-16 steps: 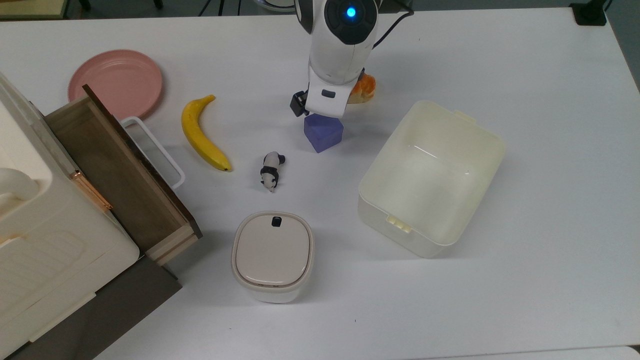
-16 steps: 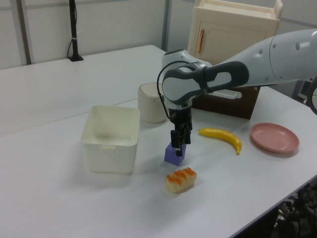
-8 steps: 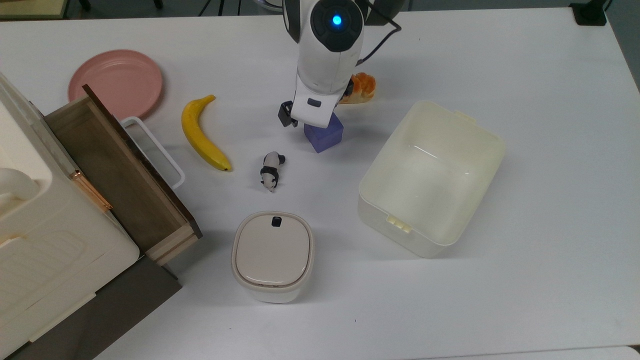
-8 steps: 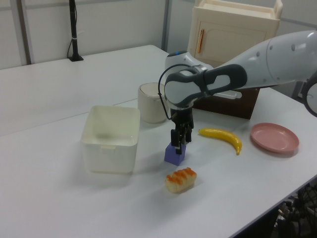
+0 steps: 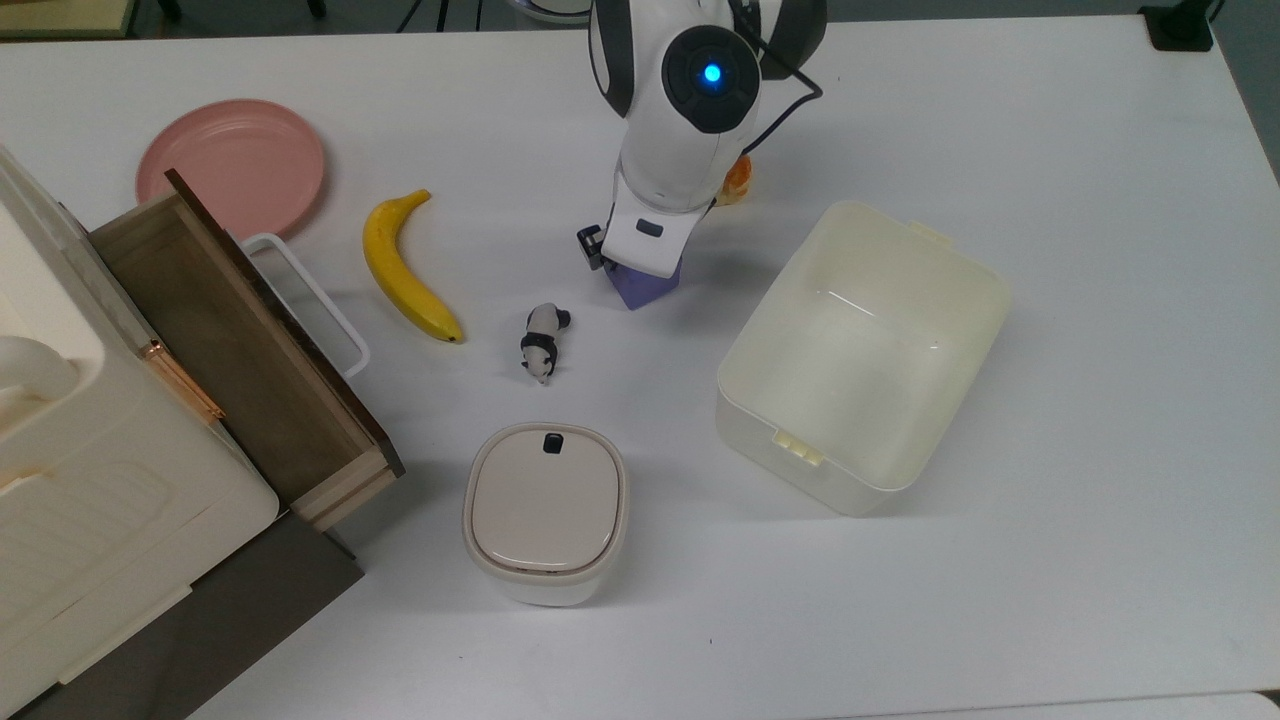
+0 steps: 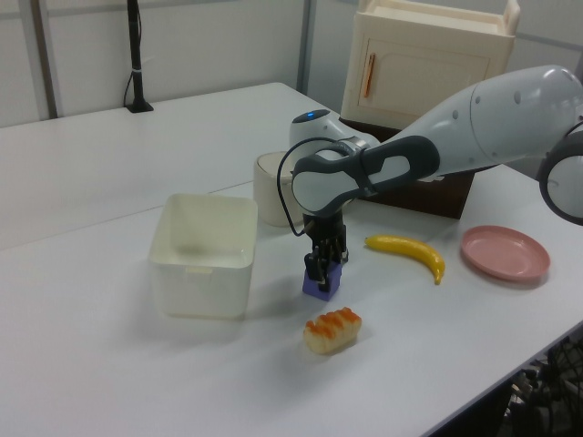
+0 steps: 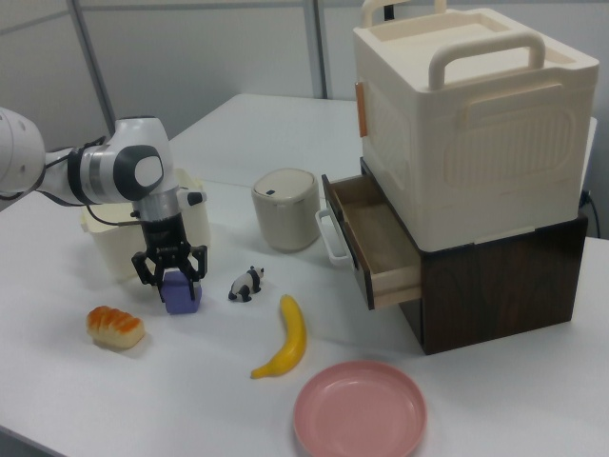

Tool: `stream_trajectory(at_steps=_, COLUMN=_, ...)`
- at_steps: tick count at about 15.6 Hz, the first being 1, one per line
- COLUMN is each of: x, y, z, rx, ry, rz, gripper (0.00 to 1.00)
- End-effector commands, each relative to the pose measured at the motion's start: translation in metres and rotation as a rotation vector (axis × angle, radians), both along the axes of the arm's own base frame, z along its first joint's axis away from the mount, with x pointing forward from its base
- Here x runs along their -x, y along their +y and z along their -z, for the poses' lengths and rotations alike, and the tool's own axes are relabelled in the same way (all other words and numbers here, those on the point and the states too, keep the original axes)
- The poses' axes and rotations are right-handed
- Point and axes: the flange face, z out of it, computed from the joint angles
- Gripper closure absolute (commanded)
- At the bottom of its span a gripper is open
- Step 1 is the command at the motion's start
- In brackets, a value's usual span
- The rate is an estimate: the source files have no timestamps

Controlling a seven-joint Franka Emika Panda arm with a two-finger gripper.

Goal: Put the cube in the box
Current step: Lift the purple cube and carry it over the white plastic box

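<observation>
The blue-purple cube rests on the white table, just left of the box in the top view. My gripper points straight down over it and is closing on it. In the right view its black fingers straddle the cube's upper part, one on each side. The arm hides most of the cube in the top view. The box, a large cream tub, stands empty beside it.
A bread bun lies close to the cube. A panda figure, a banana, a lidded container, a pink plate and an open wooden drawer fill the top view's left.
My gripper has come down over the cube, its fingers now reaching down past the cube's top. In the top view the wrist covers more of it. The cube has stayed put.
</observation>
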Motion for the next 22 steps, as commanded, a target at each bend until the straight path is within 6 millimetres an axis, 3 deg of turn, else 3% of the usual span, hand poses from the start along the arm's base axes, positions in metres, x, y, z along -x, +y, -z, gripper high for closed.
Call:
stream_trajectory(at_steps=1, x=0.007, y=-0.008, z=-0.058, rx=-0.004, ry=-0.008, rz=-0.025, gripper=0.66)
stream_trajectory(at_steps=3, x=0.003, y=-0.011, z=-0.106, rx=-0.032, ry=-0.034, rz=-0.011, gripper=0.65)
stream_trajectory(at_steps=6, x=-0.015, y=0.007, z=-0.177, rx=-0.134, ry=-0.096, rz=0.033, gripper=0.63)
stream_trajectory(at_steps=9, x=-0.019, y=0.026, z=-0.202, rx=-0.165, ry=-0.157, rz=0.105, gripper=0.60)
stream_trajectory(at_steps=11, x=-0.025, y=0.064, z=-0.213, rx=-0.190, ry=-0.232, rz=0.129, gripper=0.60)
stream_trajectory(at_steps=14, x=-0.033, y=0.118, z=-0.197, rx=-0.213, ry=-0.341, rz=0.201, gripper=0.60)
stream_trajectory(at_steps=16, x=-0.039, y=0.144, z=-0.167, rx=-0.193, ry=-0.351, rz=0.223, gripper=0.57)
stream_trajectory(at_steps=19, x=-0.045, y=0.162, z=-0.134, rx=-0.166, ry=-0.350, rz=0.247, gripper=0.56)
stream_trajectory(at_steps=20, x=-0.044, y=0.169, z=-0.127, rx=-0.163, ry=-0.344, rz=0.253, gripper=0.47)
stream_trajectory(at_steps=22, x=-0.044, y=0.171, z=-0.122, rx=-0.158, ry=-0.340, rz=0.278, gripper=0.18)
